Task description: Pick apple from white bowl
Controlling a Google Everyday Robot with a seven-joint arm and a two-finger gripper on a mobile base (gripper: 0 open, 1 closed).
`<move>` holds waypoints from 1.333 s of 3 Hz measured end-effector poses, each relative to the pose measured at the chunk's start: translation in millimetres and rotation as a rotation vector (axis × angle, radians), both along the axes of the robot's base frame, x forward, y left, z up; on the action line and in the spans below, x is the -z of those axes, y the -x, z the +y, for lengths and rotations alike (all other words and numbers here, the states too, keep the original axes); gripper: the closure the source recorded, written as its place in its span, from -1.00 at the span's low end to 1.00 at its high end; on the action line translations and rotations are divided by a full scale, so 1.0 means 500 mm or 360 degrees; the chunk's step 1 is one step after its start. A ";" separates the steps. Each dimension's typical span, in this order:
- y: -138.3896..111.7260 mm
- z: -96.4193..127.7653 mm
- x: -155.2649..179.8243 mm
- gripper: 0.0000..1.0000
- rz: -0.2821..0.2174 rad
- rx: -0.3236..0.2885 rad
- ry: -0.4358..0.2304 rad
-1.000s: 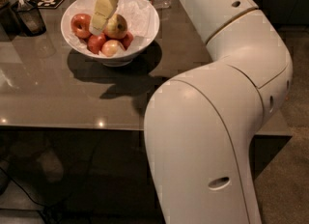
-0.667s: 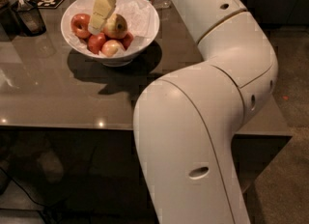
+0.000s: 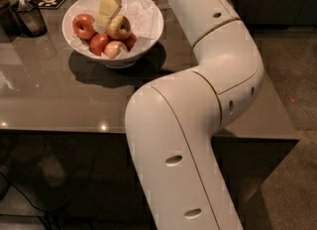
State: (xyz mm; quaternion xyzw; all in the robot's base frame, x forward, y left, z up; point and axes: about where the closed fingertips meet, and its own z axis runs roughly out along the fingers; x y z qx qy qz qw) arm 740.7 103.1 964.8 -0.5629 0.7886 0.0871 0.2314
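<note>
The white bowl (image 3: 148, 40), lined with crumpled white paper, stands at the back of the dark table. In it lies the large yellow-green apple with a red-orange blush (image 3: 121, 27), with red apples (image 3: 83, 25) and a small pale apple (image 3: 114, 49) around it. My gripper (image 3: 105, 21), pale yellow, reaches down toward the bowl from above. It hovers open above the apples. My white arm (image 3: 198, 100) curves up the right side of the view.
A small dark container with a utensil (image 3: 27, 17) stands at the table's back left, beside a black-and-white marker tag (image 3: 49, 0). The table's front edge (image 3: 74, 130) runs across the middle. Carpeted floor (image 3: 292, 75) lies to the right.
The arm's elbow and lower link have shifted a little to the left. The gripper stays above the bowl, over the apples, and the apples have not moved.
</note>
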 end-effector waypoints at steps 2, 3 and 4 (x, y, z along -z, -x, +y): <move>-0.039 -0.020 0.064 -1.00 0.0105 0.0149 -0.0033; -0.042 -0.013 0.094 -1.00 0.0176 0.0169 -0.0076; -0.044 -0.003 0.111 -1.00 0.0213 0.0165 -0.0103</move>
